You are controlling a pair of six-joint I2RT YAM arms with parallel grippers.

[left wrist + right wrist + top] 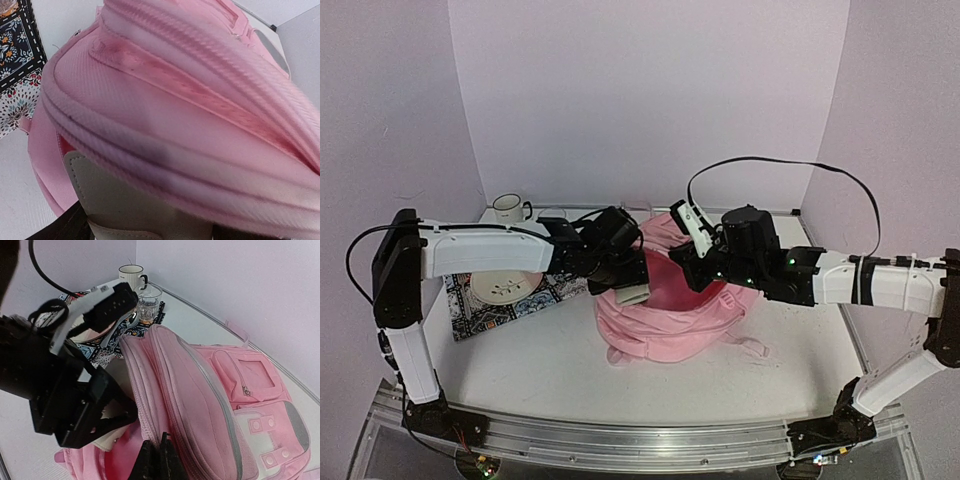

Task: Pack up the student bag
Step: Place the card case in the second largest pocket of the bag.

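Student bag [670, 330] mouth open; right gripper [159, 461] pinching rim; left gripper [628, 288] clamping pale item [125, 200] at mouth.

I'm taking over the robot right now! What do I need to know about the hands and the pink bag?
Left gripper: closed on a pale grey-white stitched item. I cannot tell what it is. It is held at the mouth of the bag.
Right gripper: shut on the rim of the large soft light-pink fabric backpack, holding its main pocket open.
Bag: lying in the middle of the table, between the two arms.
Done: the pocket is open and the item is at the opening.
Left: probably push the item inside, let go, then close the bag. I cannot see what is already inside.
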